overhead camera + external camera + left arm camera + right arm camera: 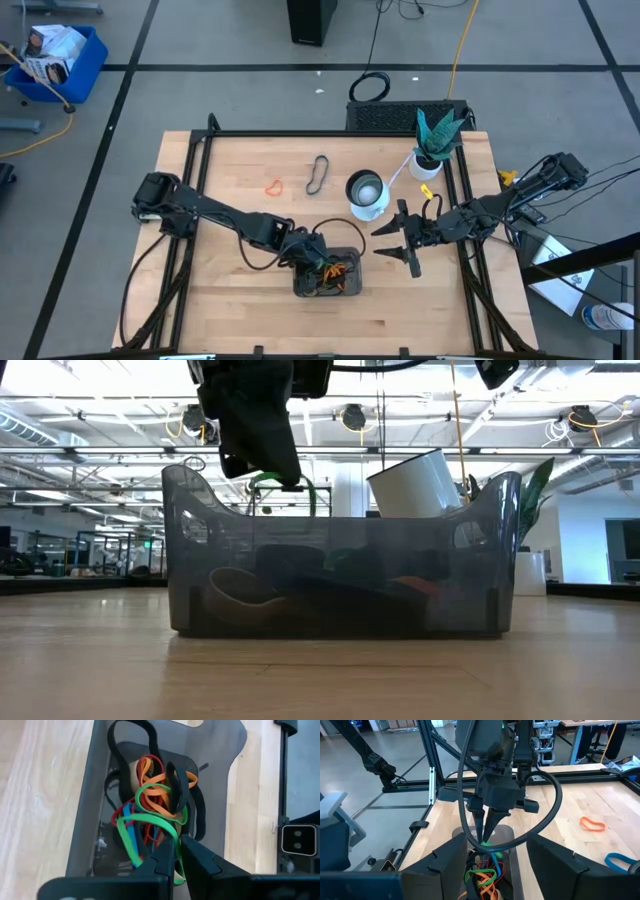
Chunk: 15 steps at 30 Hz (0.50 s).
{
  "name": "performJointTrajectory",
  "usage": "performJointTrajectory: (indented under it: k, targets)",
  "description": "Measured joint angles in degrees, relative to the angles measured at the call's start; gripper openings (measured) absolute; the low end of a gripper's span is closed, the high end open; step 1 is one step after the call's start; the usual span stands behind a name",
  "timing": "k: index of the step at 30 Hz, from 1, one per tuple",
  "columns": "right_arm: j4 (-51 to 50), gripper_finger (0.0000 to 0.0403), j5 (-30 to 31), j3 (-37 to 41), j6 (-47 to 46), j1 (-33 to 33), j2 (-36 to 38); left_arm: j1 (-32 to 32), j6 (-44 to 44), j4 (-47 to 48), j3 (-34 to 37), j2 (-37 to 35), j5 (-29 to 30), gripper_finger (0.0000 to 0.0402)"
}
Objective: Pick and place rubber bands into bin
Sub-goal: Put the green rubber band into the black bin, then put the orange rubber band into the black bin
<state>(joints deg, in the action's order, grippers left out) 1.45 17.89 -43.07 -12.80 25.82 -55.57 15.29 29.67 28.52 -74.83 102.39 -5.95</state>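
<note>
Green elastic rubber band [159, 822] hangs pinched between nearly closed left gripper [176, 851] fingers, just above small dark grey rectangular bin [326, 273] of tangled bands, likely for release. Right gripper [401, 240] waits beside bin, fingers spread, empty.

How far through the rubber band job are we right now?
Mostly done: the bin holds a tangle of rubber bands. In hand: the left end effector over the bin pinches a green band. Left: an orange band and a dark band on the table. The right end effector waits open beside the bin.
</note>
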Motion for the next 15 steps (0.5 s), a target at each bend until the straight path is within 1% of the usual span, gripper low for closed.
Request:
performJointTrajectory:
  k: [2, 4, 8, 11, 15]
  targets:
    - [0.0, 0.0198, 0.0, 0.0, 0.0, 0.0, 0.0, 0.0, -0.6, 0.0, 0.0, 0.0, 0.0, 0.0039]
    - [0.0, 0.0197, 0.0, 0.0, 0.0, 0.0, 0.0, 0.0, -0.6, 0.0, 0.0, 0.0, 0.1, 0.0050]
    - [0.0, 0.0197, 0.0, 0.0, 0.0, 0.0, 0.0, 0.0, -1.0, 0.0, 0.0, 0.0, 0.2, 0.0096]
    - [0.0, 0.0197, 0.0, 0.0, 0.0, 0.0, 0.0, 0.0, -3.1, 0.0, 0.0, -0.1, 0.1, 0.0133]
    - [0.0, 0.0196, 0.0, 0.0, 0.0, 0.0, 0.0, -0.3, -5.9, 0.7, 0.1, -1.8, -1.9, 0.0164]
